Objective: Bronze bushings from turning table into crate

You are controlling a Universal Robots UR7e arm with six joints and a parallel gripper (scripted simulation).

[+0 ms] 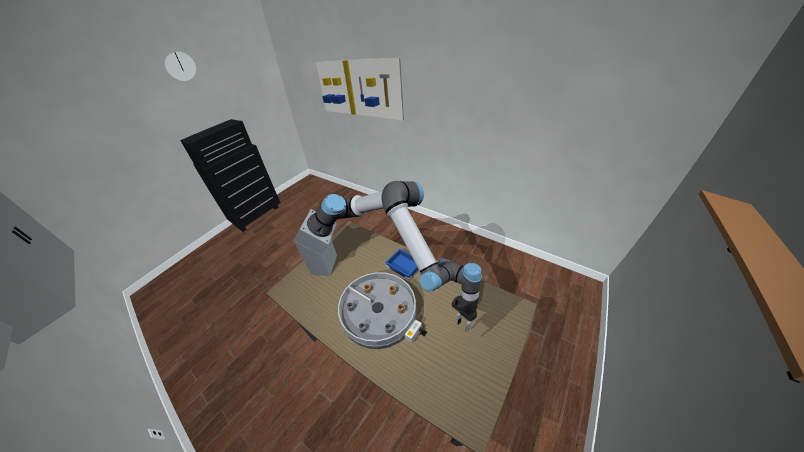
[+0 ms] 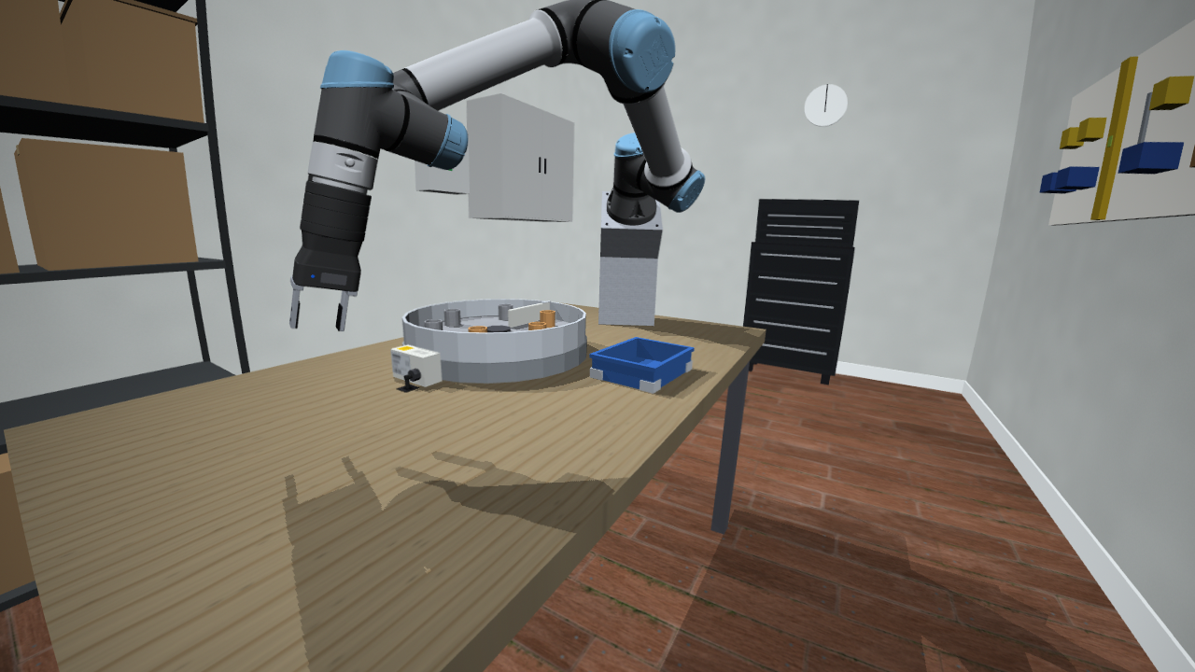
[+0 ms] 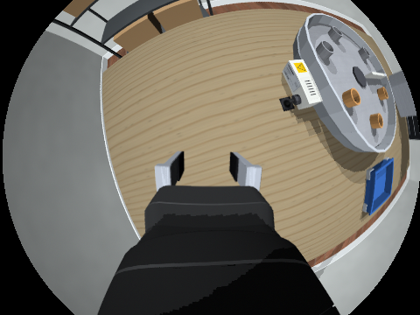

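Note:
The round grey turning table (image 1: 345, 324) (image 2: 501, 355) (image 3: 339, 131) has a raised rim and holds three bronze and three steel bushings. One bronze bushing (image 1: 401, 308) (image 3: 351, 98) stands nearest the white box. Another bronze bushing (image 1: 392, 290) (image 3: 376, 121) is on the crate's side, and a third bronze bushing (image 1: 367, 288) (image 3: 382, 94) is near the white bar. The steel bushings (image 1: 389, 328) (image 1: 362, 326) (image 1: 350, 306) stand along the other side. The blue crate (image 1: 402, 263) (image 2: 641, 360) (image 3: 380, 185) beside the turning table looks empty. My gripper (image 1: 463, 324) (image 2: 317, 317) (image 3: 206, 161) is open and empty, high above the wooden table, away from the turning table.
A white box (image 1: 413, 331) (image 2: 415, 366) (image 3: 303, 83) with a black knob stands against the turning table's outer wall. A thin white bar (image 1: 360, 294) (image 2: 529, 314) stands inside the turning table, reaching from its rim towards the dark hub (image 1: 377, 307) (image 3: 359, 76).

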